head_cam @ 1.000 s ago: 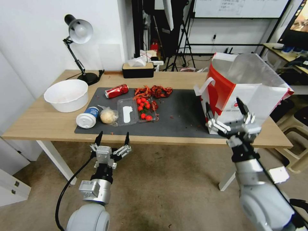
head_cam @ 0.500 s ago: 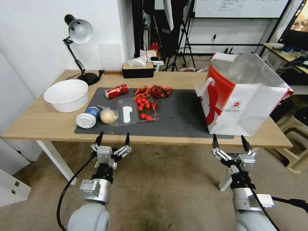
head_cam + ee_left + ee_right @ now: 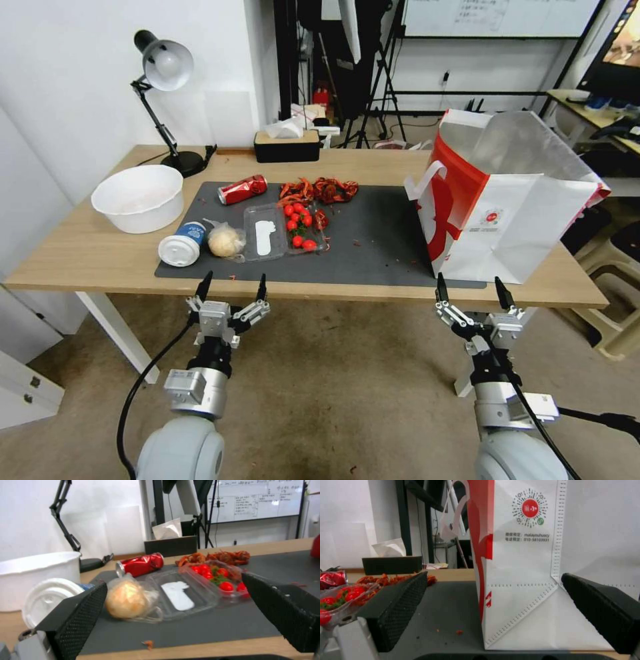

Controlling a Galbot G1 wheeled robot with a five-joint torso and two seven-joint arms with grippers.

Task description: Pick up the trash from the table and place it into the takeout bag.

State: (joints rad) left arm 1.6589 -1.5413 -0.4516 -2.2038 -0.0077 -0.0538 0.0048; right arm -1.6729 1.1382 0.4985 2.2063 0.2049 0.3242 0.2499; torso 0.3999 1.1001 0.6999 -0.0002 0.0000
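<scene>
On the dark mat [image 3: 373, 247] of the table [image 3: 80, 257] lies the trash: a red soda can [image 3: 243, 189] on its side, a white-lidded cup [image 3: 181, 244] on its side, and a plastic-wrapped bun [image 3: 225, 241]. The left wrist view shows the can [image 3: 140, 564], the bun [image 3: 126, 599] and the cup [image 3: 50, 597] close ahead. The takeout bag [image 3: 507, 200] stands open at the table's right end. My left gripper [image 3: 235, 285] hangs open just before the front edge, in line with the bun. My right gripper [image 3: 469, 288] is open in front of the edge, facing the bag [image 3: 520, 567].
A clear clamshell with cherry tomatoes [image 3: 287, 229] and red crayfish shells [image 3: 319, 190] lie mid-mat. A big white bowl [image 3: 138, 197], a desk lamp [image 3: 163, 67] and a black tissue box [image 3: 287, 143] stand at the left and back. Stools [image 3: 617, 267] are at the right.
My right gripper has dropped from in front of the bag's lower face to in front of the table's front edge. The left arm has barely moved.
</scene>
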